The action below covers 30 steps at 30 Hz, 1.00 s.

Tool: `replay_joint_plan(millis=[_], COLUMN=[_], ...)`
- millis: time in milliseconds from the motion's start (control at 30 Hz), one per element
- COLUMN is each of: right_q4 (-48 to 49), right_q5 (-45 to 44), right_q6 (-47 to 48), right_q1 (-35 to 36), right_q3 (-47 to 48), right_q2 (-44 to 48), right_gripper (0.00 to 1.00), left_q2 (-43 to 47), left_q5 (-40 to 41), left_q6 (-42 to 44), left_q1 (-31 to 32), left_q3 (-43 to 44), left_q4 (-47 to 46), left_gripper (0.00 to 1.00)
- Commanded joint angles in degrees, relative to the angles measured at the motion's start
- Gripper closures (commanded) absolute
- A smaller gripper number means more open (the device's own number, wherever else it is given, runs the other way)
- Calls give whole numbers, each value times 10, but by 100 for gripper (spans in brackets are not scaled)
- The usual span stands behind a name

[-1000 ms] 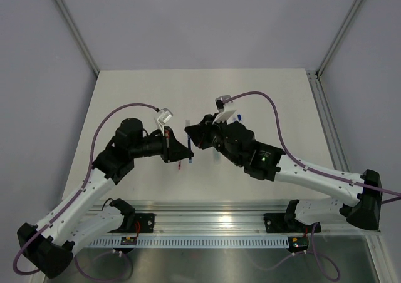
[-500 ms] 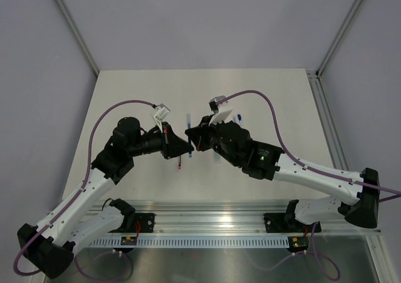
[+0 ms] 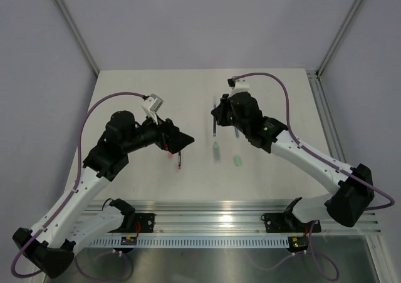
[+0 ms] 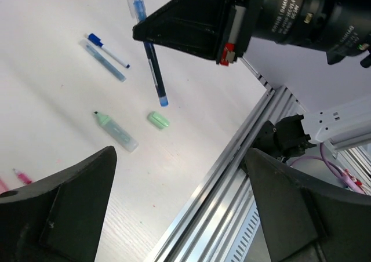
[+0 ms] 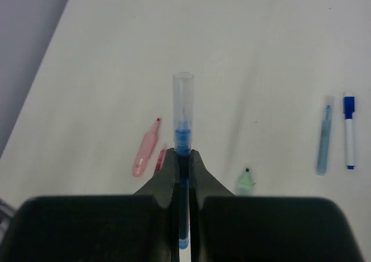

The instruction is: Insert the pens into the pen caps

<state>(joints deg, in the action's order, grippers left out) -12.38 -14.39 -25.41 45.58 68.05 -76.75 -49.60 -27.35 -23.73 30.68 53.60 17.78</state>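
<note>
My right gripper [image 5: 183,155] is shut on a dark blue pen [image 5: 184,215], held above the table at the back middle [image 3: 215,116]. A clear whitish pen cap [image 5: 183,97] sits over the pen's far end. In the left wrist view the same pen [image 4: 154,71] hangs from the right gripper [image 4: 191,24]. My left gripper [image 4: 185,215] is open and holds nothing; it hovers left of centre [image 3: 183,140]. On the table lie a pink highlighter [image 5: 144,150], a thin red pen [image 5: 159,157], a pale green tube [image 4: 116,131] and a short green cap [image 4: 157,120].
A white pen with a blue end [image 5: 348,131] and a teal piece [image 5: 324,135] lie side by side behind the right gripper. The aluminium rail [image 3: 207,223] runs along the table's near edge. The table [image 3: 125,101] has walls on three sides.
The two grippers met at the centre; now the left has opened. The right has carried the capped blue pen toward the back right.
</note>
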Motion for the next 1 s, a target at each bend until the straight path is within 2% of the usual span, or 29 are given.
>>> replay_joint_plan(millis=[0,200,400,667,967], right_q4=[-26,-58,-75,-95,-98], right_q5=[80,98,102,97,69], right_q6=[32,69,91,98,95], right_q1=[-56,-107,-142,-165,-172], right_q3=[20,64,98,140,163], right_q2=[-60,-194,-283,-363,-394], right_gripper=[100,100,100,98,92], left_q2=[13,26,32,26,6], left_q5=[36,49,60,70,82], left_q6=[17,13,9,3,-4], left_q1=[-3,-4,-4,-4,-4], left_q3=[20,17,14,15,19], left_q4=[7,5,8,12,25], left_gripper=[5,2,1,1,1])
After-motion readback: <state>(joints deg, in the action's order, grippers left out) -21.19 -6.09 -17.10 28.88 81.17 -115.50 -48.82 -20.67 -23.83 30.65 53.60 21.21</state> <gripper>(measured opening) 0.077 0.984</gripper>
